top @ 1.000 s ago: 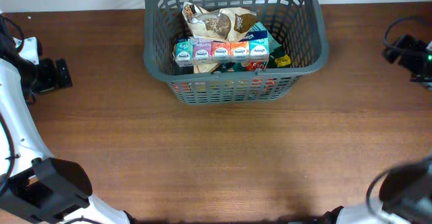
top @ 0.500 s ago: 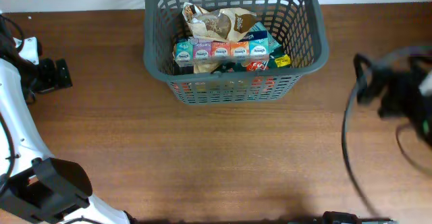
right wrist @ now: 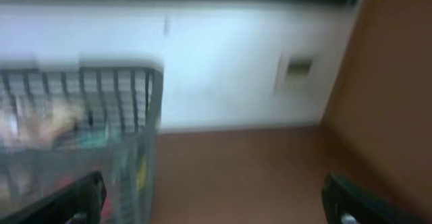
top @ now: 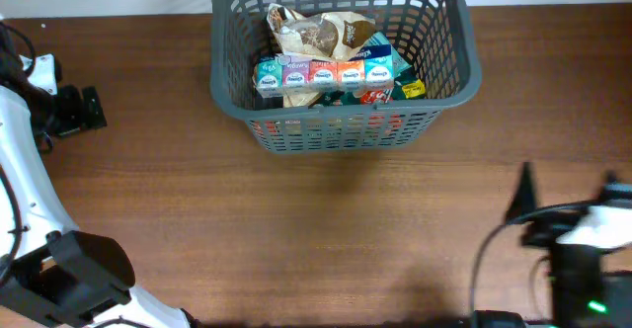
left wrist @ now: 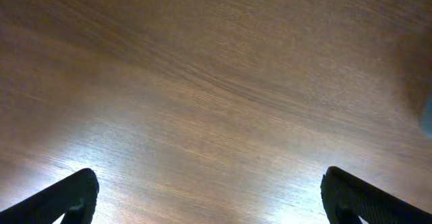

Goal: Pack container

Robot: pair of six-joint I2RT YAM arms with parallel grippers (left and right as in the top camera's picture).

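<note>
The dark grey basket (top: pixel 454 32) stands at the back middle of the table. It holds a beige snack bag (top: pixel 321 34), a row of small colourful cartons (top: pixel 324 73) and darker packets underneath. My left gripper (top: pixel 74 111) is at the far left, well away from the basket; in the left wrist view the left gripper (left wrist: pixel 216 204) is open and empty over bare wood. My right arm (top: pixel 583 231) is folded at the front right corner. My right gripper (right wrist: pixel 216 200) is open and empty, and its blurred view shows the basket (right wrist: pixel 152 109) at the left.
The wooden table (top: pixel 326 229) stretches in front of the basket. A white wall (right wrist: pixel 229 69) runs behind the table's back edge. A black cable (top: pixel 518 195) loops by the right arm. The left arm's base (top: pixel 74 269) sits at the front left.
My right arm has swung from the far right edge down to the front right corner. The left arm and the basket have not moved.
</note>
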